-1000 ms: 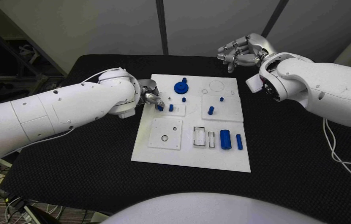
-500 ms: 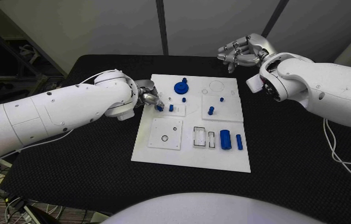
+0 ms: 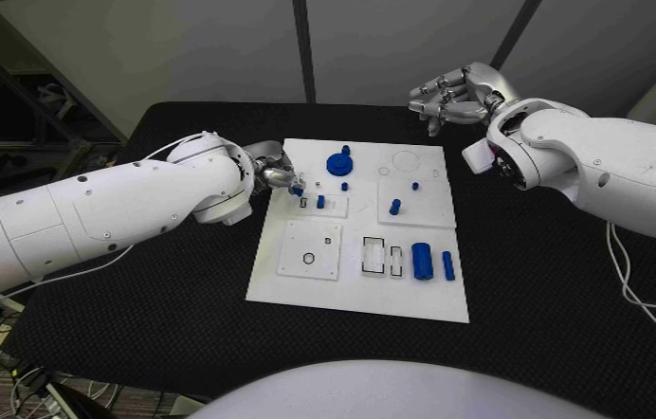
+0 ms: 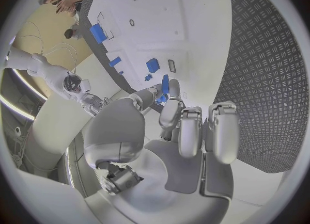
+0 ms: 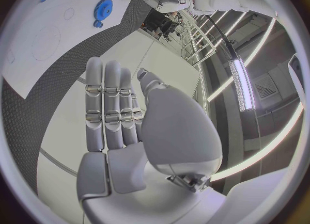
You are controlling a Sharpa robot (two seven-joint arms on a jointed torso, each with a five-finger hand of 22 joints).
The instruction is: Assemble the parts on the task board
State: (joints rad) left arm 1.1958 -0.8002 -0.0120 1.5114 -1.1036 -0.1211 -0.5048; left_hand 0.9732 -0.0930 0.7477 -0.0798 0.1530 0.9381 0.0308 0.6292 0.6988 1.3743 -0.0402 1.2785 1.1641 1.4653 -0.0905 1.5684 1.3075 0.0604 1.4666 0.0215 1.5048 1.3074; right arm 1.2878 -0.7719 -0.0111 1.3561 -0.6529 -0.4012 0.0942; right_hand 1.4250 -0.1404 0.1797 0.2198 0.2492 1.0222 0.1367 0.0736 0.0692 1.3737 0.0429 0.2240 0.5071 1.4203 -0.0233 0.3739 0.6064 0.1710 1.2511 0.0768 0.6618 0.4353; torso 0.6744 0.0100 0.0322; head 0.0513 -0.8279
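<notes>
- We see the white task board (image 3: 358, 291) lying in the middle of the black table (image 3: 151, 324), with small blue parts spread over it.
- Our left hand (image 3: 278, 175) sits at the board's left edge, near its far end, and pinches a small blue peg (image 3: 296, 191) between the thumb and a finger.
- In the left wrist view the same blue peg (image 4: 165, 85) stands out from between the fingertips (image 4: 173, 87), just above the white board; the other fingers are curled in side by side, holding nothing.
- Just beside that hand, on a small raised plate, a second blue peg (image 3: 320, 202) stands upright, and a smaller blue piece (image 3: 343, 187) sits a little farther back.
- A blue gear (image 3: 339, 163) rests near the far edge of the board, with a small blue knob at its far side.
- On the right raised plate we make out a blue peg (image 3: 393, 207) and a smaller blue piece (image 3: 413, 187) behind it.
- Near the board's right side, 2 blue cylinders lie side by side: a thick one (image 3: 423, 261) and a thin one (image 3: 447, 265), next to 2 rectangular slots (image 3: 372, 254).
- Our right hand (image 3: 451, 96) hangs above the table's far right corner, well apart from the board, holding nothing; its fingers are loosely curled and slightly apart.
- From the right wrist view that hand's fingers (image 5: 106, 108) lie straight and close together, with the gear (image 5: 103, 9) far off on the board.
</notes>
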